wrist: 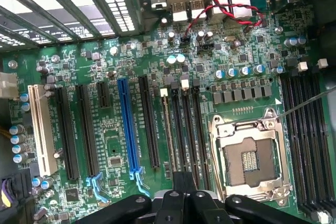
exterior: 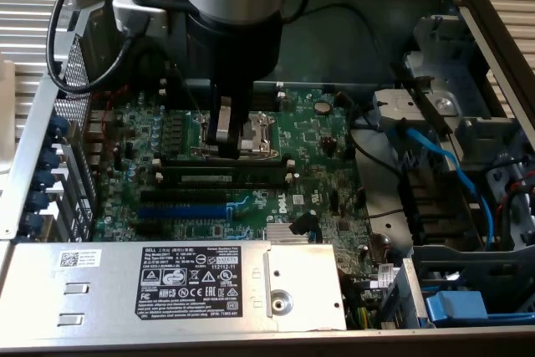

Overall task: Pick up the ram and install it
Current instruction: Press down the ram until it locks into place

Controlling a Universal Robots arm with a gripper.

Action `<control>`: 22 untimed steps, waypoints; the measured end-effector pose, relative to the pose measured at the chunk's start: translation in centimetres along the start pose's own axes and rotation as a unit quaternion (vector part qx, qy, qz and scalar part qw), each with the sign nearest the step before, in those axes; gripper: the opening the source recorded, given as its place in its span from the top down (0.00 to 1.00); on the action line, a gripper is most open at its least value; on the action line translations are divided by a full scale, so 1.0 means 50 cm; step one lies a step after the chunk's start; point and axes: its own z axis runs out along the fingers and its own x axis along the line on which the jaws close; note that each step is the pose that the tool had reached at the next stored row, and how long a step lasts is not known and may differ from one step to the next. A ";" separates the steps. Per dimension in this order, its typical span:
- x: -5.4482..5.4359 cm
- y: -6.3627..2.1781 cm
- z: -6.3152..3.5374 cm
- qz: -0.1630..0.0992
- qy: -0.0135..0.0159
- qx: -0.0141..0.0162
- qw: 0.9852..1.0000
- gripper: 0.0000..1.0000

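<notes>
At the exterior view's left the case wall is a perforated metal grille above a row of blue slot clips, and along the near edge of the case lies the grey, smooth-lidded power supply with its black label. On the green, densely studded motherboard the glossy blue expansion slot runs lengthwise just ahead of that box, with long black slots parallel to it. The ram, a thin dark-green stick with a pale label strip, lies seated in one of these slots near the board's middle, its long axis running from the exterior view's left to right, parallel to the blue slot. The gripper hangs straight above it, fingers drawn together with nothing between them, tips just beside the square, metal-framed processor socket and a little toward the far edge from the stick; so the stick lies just nearward of the fingers and crosswise to their reach. In the wrist view the black gripper looks down along the ram, seen edge-on. Toward the exterior view's right, blue cables curve over bare grey drive brackets.
</notes>
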 end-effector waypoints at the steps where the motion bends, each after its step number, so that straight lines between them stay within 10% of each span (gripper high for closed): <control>1: 0.000 0.000 0.000 0.007 0.000 0.000 1.000 0.90; 11: 0.000 0.000 0.000 0.079 -0.001 0.003 0.997 0.90; 22: 0.000 0.000 0.000 0.153 -0.002 0.005 0.988 0.90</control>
